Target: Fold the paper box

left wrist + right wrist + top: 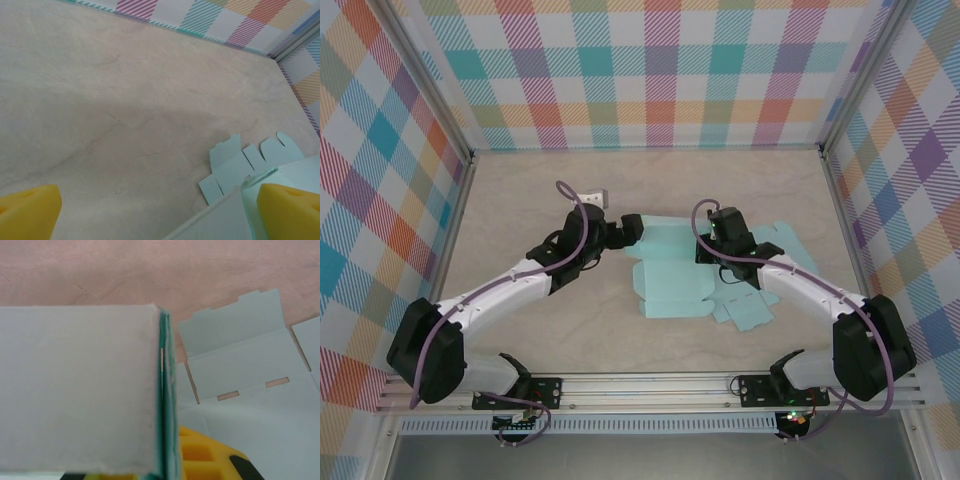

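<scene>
The paper box (672, 283) is a pale teal cut-out lying mostly flat in the middle of the table, its flaps spread to the right (760, 305). My left gripper (628, 230) hovers at the sheet's upper left corner. In the left wrist view its yellow fingertips (29, 212) stand wide apart, open, with the paper box (235, 212) rising past the right one. My right gripper (706, 248) is over the sheet's middle. It is shut on a raised, doubled panel of the paper box (168, 390), seen edge-on beside one yellow finger (200, 457).
Plaid walls (650, 70) close in the beige table (520, 190) on three sides. A metal rail (650, 388) with both arm bases runs along the near edge. More flat flaps with slots (250, 365) lie beyond the held panel.
</scene>
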{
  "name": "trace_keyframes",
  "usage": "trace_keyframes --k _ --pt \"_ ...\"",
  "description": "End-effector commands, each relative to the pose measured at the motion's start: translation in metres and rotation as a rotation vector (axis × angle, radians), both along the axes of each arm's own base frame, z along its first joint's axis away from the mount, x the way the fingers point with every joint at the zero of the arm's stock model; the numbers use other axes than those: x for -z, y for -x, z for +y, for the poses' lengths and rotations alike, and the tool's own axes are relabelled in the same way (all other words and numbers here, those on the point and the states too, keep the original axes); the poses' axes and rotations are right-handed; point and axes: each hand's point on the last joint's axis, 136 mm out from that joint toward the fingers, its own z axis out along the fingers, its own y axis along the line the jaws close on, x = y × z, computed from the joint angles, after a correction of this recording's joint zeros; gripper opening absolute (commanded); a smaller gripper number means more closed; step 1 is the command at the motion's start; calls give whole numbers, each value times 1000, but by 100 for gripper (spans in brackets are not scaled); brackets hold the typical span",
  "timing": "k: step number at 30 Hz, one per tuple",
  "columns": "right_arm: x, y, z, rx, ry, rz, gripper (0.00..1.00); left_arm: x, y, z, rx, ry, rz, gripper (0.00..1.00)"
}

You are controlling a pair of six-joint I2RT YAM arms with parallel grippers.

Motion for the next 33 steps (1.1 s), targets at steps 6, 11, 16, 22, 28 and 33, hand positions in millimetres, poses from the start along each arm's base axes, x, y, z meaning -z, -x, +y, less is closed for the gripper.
trace_keyframes --k 6,11,16,22,28,33 --pt "-10 -2 2 9 -24 -32 0 7 4 -1 15 -43 13 100" --pt "-10 -3 5 2 -35 -33 0 11 9 7 3 -65 14 100" --pt "-15 -2 6 -3 -42 -40 0 18 10 -9 57 -42 27 100" --pt "-15 -1 9 -12 -53 -36 0 20 10 -34 116 -33 25 100" --pt "-18 0 13 -22 -62 -43 0 23 9 -51 151 -31 27 100" --pt "-18 1 16 -26 -70 -46 0 18 2 -57 153 -12 1 100"
